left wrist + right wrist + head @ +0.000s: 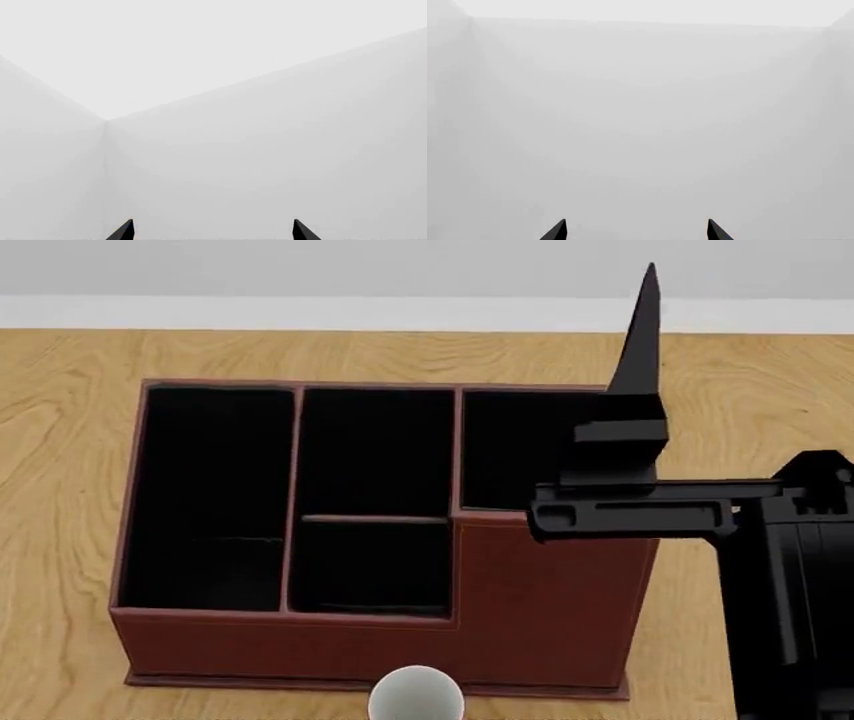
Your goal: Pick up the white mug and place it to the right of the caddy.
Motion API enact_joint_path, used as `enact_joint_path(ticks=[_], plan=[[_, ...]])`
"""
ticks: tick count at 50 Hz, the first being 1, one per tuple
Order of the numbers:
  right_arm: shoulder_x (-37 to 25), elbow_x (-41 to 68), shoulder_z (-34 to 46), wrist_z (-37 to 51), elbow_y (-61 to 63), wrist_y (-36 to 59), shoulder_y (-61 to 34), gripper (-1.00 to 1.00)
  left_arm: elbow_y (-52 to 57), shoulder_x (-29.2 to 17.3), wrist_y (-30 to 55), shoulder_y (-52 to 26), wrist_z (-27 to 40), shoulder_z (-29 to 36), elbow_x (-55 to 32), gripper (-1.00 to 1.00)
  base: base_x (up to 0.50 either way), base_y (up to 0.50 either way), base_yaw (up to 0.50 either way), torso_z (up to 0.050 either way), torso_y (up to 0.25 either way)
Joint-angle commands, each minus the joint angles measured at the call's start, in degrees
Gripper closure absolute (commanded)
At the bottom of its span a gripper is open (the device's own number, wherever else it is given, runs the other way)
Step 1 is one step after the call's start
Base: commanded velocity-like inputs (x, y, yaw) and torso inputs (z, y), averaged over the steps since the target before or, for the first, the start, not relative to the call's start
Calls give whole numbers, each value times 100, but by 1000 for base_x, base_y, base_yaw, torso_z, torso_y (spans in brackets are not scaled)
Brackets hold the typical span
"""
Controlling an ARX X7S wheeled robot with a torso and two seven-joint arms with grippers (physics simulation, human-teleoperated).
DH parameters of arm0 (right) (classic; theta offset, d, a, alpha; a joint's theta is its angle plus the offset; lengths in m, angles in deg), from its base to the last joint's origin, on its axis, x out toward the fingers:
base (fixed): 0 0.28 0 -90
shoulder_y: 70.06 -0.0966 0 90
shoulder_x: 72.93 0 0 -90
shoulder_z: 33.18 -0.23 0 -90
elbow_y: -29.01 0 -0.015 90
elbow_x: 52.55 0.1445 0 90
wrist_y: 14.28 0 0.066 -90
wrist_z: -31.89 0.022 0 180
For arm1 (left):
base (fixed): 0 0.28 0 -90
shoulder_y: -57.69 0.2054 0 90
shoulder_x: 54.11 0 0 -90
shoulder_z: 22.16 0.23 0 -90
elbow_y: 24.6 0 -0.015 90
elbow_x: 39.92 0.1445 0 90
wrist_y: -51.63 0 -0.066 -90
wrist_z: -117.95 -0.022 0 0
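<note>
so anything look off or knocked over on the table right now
Nothing stands out. The reddish-brown leather-look caddy sits flat and square on the wooden table, its black-lined compartments bare. Only the rim of the white mug shows at the near edge, so its state is unclear.

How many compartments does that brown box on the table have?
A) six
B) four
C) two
B: the head view shows the caddy split by its walls into four black-lined sections: a long one at the left, two in the middle and one at the back right.
</note>
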Motion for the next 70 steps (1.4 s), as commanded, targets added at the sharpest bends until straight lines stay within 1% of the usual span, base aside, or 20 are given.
enact_joint_path(ticks=[1,2,5,8,9,13,17,21,32,46,51,70], plan=[[-457,1897,72,1172,150,547,-286,-100,-79,-27,-75,33,65,-18,-21,-100,0,0,0,0,0],[-478,2187,37,1304,142,597,-319,-100,-81,-27,-82,36,70,-16,-28,-100,0,0,0,0,0],[-452,3587,-265,1931,-164,787,-435,-100,-108,-37,-131,55,104,-7,-41,-100,0,0,0,0,0],[-557,4806,-234,2652,-607,731,-495,-100,-121,-44,-177,80,125,-14,-70,-100,0,0,0,0,0],[-609,5033,-177,2853,-701,715,-529,-100,-125,-44,-185,86,130,-24,-83,-100,0,0,0,0,0],[-796,5288,129,3306,-774,852,-731,-100,-153,-56,-216,108,168,-22,-98,-100,0,0,0,0,0],[-977,5889,434,3847,-965,766,-860,-100,-157,-27,-204,118,192,-35,-140,-100,0,0,0,0,0],[-1221,6563,937,4476,-1116,645,-1056,-100,-133,-6,-132,79,205,-26,-157,-100,0,0,0,0,0],[-1510,7456,1894,5203,-1065,476,-1454,-100,-136,-52,-42,23,292,132,-100,-100,0,0,0,0,0],[-1710,8745,3359,6144,-1269,-89,-2193,-100,-213,-54,-100,28,399,212,-160,-100,0,0,0,0,0],[-1653,8731,3711,6204,-1237,17,-2214,-100,-219,-65,-110,35,420,206,-196,-100,0,0,0,0,0],[-1553,8866,4425,6227,-1223,-36,-2116,-100,-204,-131,-120,109,491,180,-276,-100,0,0,0,0,0]])
